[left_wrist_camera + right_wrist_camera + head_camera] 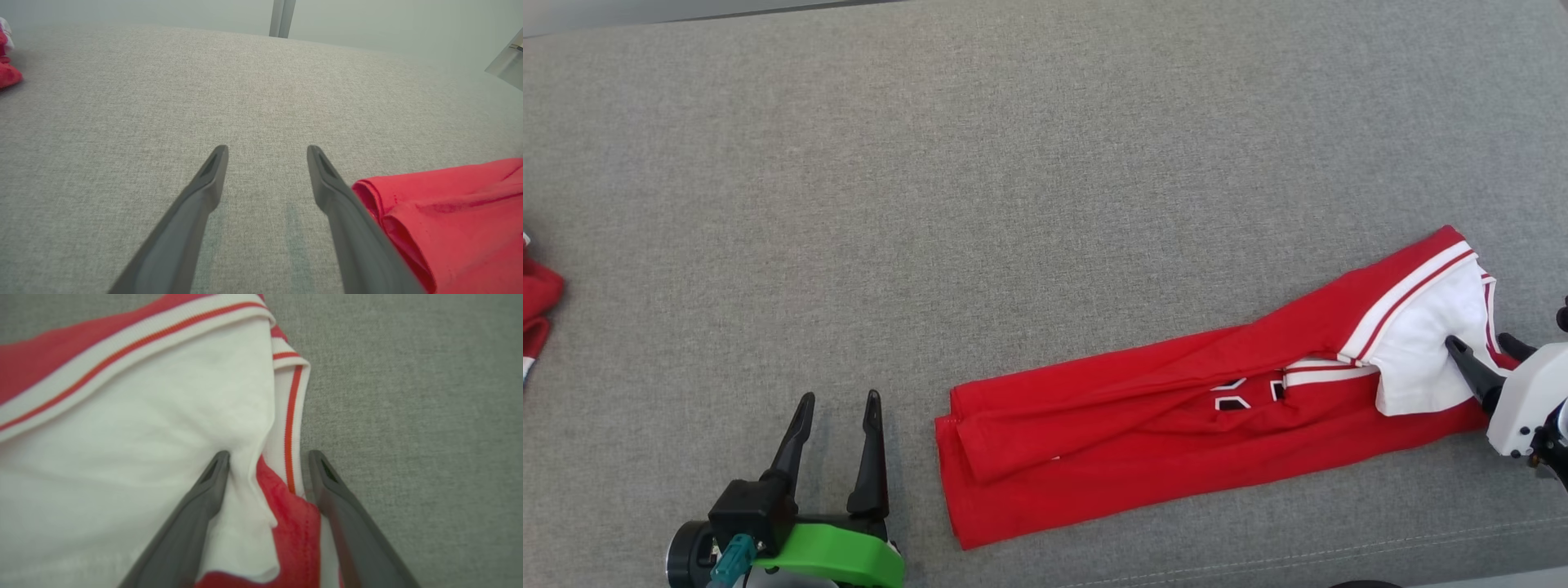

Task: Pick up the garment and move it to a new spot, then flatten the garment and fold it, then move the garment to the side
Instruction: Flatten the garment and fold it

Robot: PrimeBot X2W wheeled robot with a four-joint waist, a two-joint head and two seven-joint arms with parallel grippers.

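Left gripper (840, 397) is standing spread over the grey woven surface (1013, 163), with a pale wall (122, 12) rising beyond its fingertips. The folded red garment (1135, 425) is lying just right of it. The garment's white striped end is bunching between the spread fingers of the right gripper (1480, 340), possibly touching one.

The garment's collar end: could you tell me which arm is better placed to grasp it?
Probably right: the right gripper stands open astride the white edge of the garment; the left gripper is open beside its opposite end.
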